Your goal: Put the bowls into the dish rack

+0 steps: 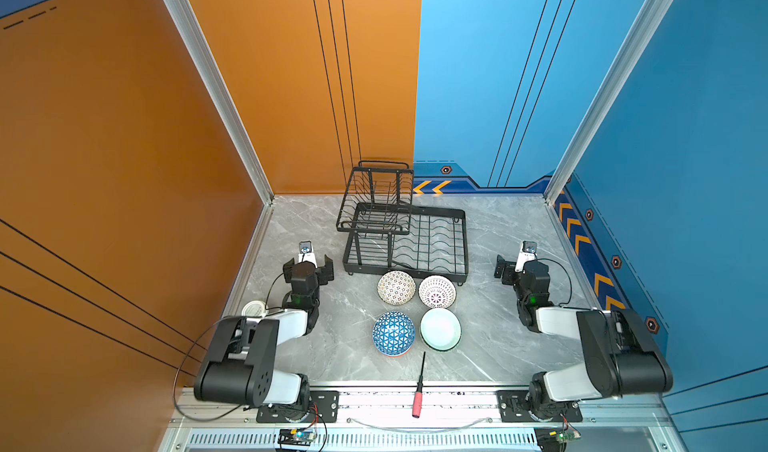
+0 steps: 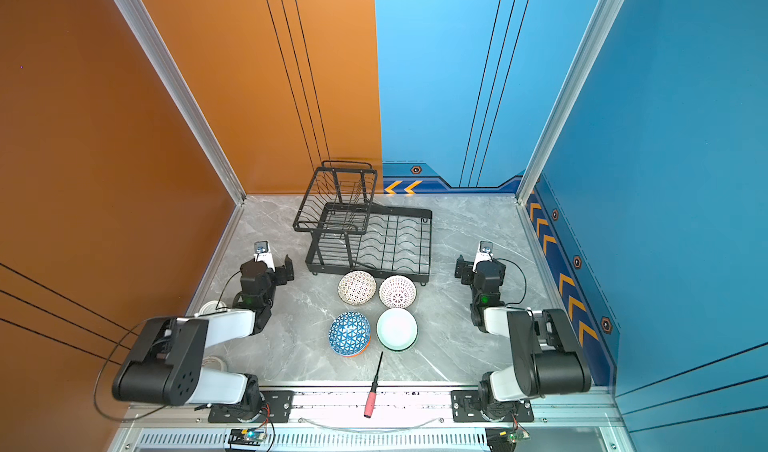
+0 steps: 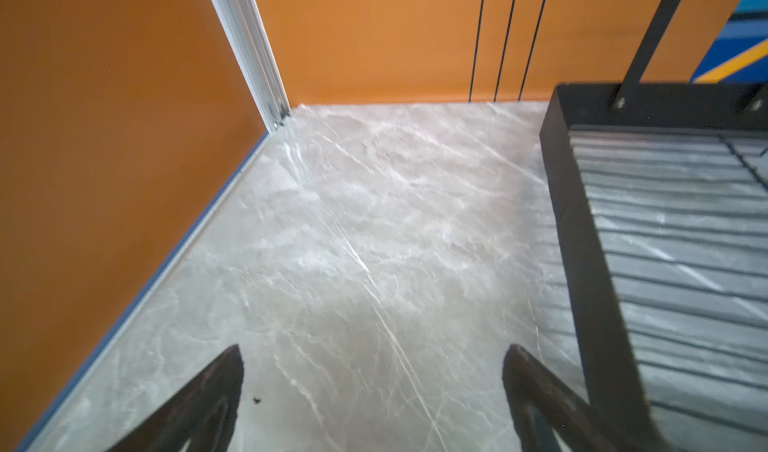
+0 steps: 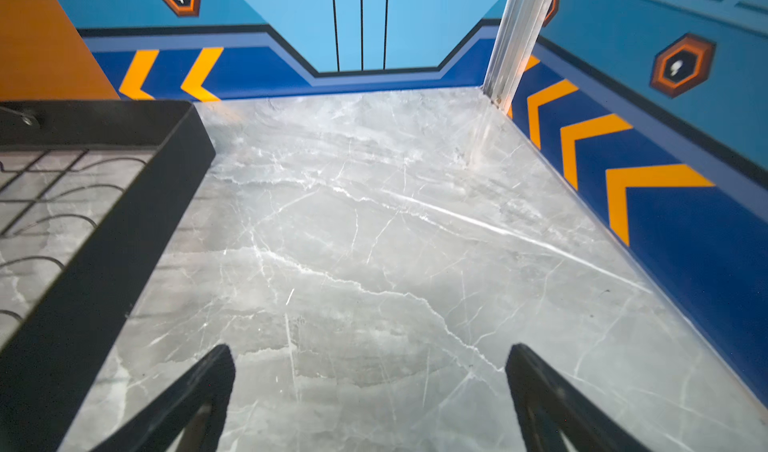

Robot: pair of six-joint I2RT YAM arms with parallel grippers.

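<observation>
A grey marble table [image 1: 498,238] sits inside a booth with orange and blue walls. A black wire dish rack [image 1: 432,242] stands near the back edge, left of centre, with its raised basket on the left side; nothing is loaded in it. Four bowls form a tight square at the middle of the table, just in front of the rack: a cream dotted bowl [image 1: 396,288] and a white lattice bowl [image 1: 436,291] nearest the rack, then a blue triangle-patterned bowl [image 1: 393,332], open side up with its orange outside just showing, and a pale mint bowl [image 1: 440,328]. A red-handled screwdriver [image 1: 419,387] lies across the front edge. The left end effector [image 3: 374,350] and right end effector [image 4: 370,348] hover wide open and empty on either side of the rack, well apart from the bowls.
</observation>
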